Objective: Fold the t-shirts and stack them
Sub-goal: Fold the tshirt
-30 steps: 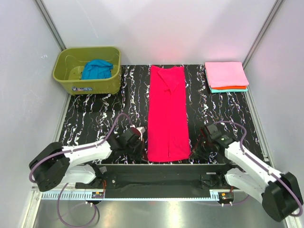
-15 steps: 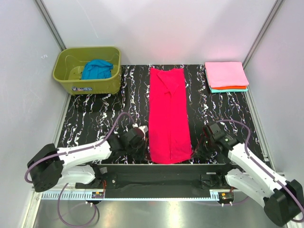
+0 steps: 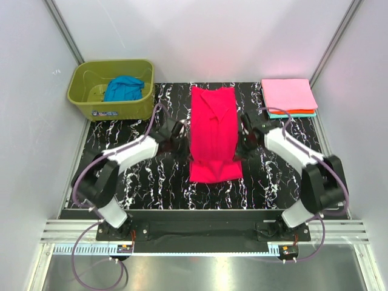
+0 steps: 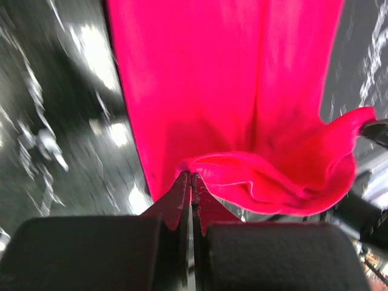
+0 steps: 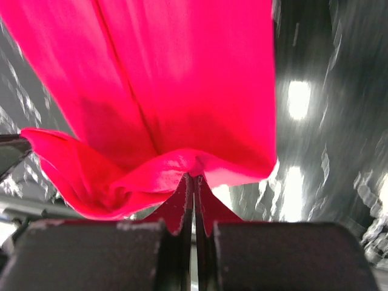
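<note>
A: What do the grippers hold?
B: Left gripper (image 4: 191, 179) and right gripper (image 5: 194, 179) each pinch tight a hem corner of the red t-shirt (image 3: 213, 127), raised over its middle on the table (image 3: 121, 163).
A: And only from overhead?
B: Pink t-shirt (image 3: 289, 94) stacked on orange (image 3: 300, 111) and teal (image 3: 274, 115), far right. Blue t-shirt (image 3: 123, 89) in the tub (image 3: 85, 97); its sticker (image 3: 104, 112) is unreadable.

The flat black table with white wavy streaks (image 3: 121, 176) holds three things. A long bright red cloth t-shirt (image 3: 213, 130) lies down the middle with its near end bent back over itself, and a green plastic tub (image 3: 121, 108) sits in the far left corner. In the far right corner is a neat pile of folded cloth t-shirts (image 3: 288, 96), and the teal one (image 3: 285, 115) at the bottom touches the table.
</note>
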{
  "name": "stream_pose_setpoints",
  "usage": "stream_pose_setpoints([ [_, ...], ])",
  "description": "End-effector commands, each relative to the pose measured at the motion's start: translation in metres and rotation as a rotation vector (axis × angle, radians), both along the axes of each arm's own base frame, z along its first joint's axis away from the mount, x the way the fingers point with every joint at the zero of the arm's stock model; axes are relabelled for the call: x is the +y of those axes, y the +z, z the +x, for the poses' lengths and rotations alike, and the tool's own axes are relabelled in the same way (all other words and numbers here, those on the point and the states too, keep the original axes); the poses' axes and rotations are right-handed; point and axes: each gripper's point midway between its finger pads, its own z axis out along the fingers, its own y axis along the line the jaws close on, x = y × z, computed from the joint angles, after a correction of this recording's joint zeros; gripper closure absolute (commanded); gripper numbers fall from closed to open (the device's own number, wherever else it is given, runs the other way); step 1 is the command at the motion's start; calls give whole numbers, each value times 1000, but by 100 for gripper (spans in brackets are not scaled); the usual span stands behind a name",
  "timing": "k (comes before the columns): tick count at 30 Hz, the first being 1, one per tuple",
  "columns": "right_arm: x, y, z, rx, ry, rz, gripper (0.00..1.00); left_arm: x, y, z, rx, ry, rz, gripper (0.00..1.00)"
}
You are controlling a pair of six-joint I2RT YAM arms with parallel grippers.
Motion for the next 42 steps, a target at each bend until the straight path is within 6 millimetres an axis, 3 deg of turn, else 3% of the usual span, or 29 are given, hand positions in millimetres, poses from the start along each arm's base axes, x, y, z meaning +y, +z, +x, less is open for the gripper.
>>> stream_pose_setpoints([
  [1, -3, 5, 49, -84, 94, -13, 100, -4, 17, 38, -52, -44, -13, 100],
  [2, -1, 3, 64, -84, 113, -20, 100, -7, 19, 54, -58, -44, -23, 100],
  [5, -1, 0, 85, -76, 122, -13, 100, -9, 12, 75, -44, -51, -10, 100],
  [6, 0, 1, 96, -83, 124, -14, 100, -8, 21, 90, -72, -44, 1, 100],
  [12, -11, 3, 133, -95, 102, 0, 100, 2, 15, 139, -78, 8, 11, 100],
  [14, -12, 4, 140, -97, 99, 14, 100, 0, 9, 146, -64, 3, -1, 100],
  [24, -12, 5, 176, -120, 88, 57, 100, -3, 26, 194, -141, 15, -36, 100],
  [32, -20, 10, 202, -155, 67, 64, 100, -3, 15, 216, -139, 34, -37, 100],
  [42, -32, -6, 228, -154, 55, 62, 100, 2, 5, 247, -153, 65, -34, 100],
])
